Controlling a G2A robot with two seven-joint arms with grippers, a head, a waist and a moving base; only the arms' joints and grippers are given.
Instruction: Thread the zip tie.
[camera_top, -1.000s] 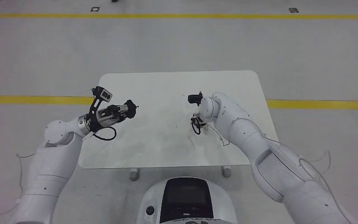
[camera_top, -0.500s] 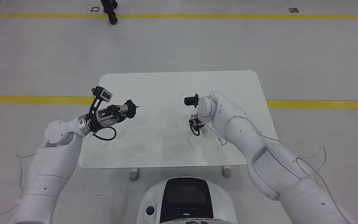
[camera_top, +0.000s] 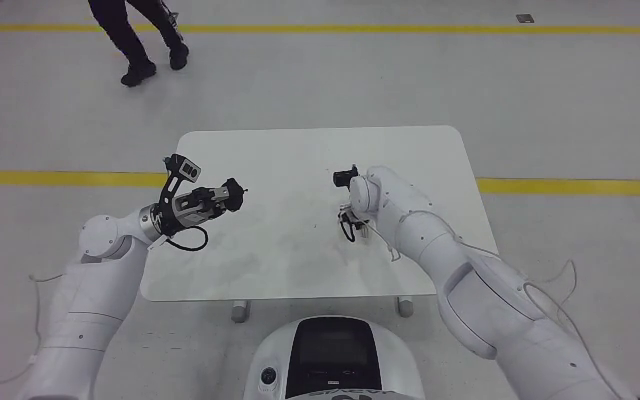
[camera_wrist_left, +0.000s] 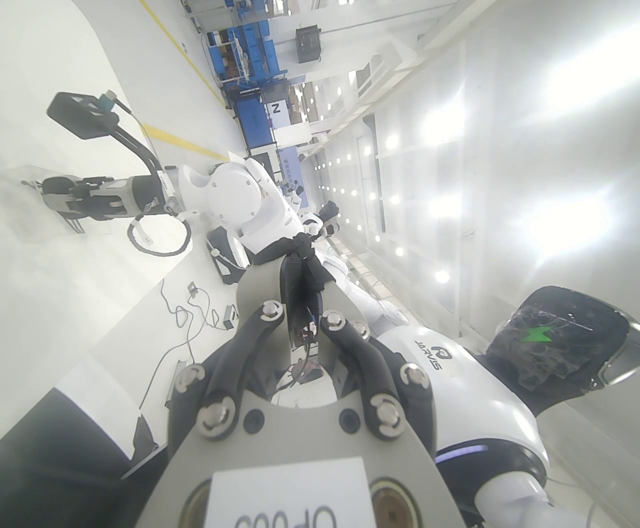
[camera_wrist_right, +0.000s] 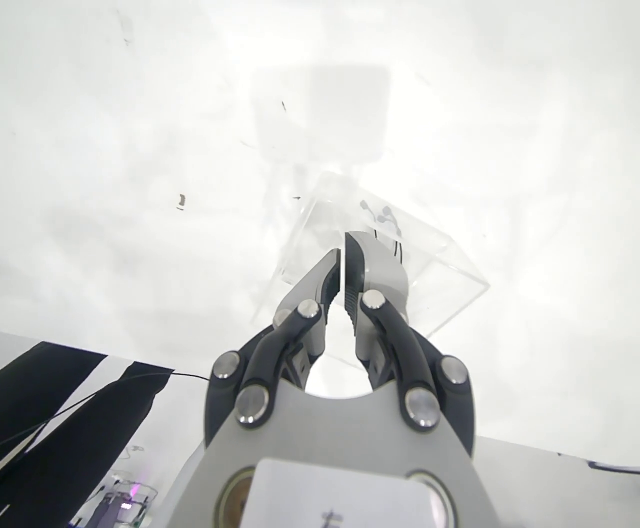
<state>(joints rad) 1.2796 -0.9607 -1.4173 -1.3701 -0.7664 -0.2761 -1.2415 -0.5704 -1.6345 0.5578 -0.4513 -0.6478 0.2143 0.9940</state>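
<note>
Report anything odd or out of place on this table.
Nothing is spilled or broken. Only small dark scuff marks dot the white table beside the clear plastic box below the right pincer.

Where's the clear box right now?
The clear box sits on the table, just right of its middle, at the tips of the right claw.

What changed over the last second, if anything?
The elbow of the right arm swung slightly inward; the right claw barely shifted, shut and pointing down at the table. The left claw stayed raised over the table's left side, shut. Nothing was taken hold of or let go.
</note>
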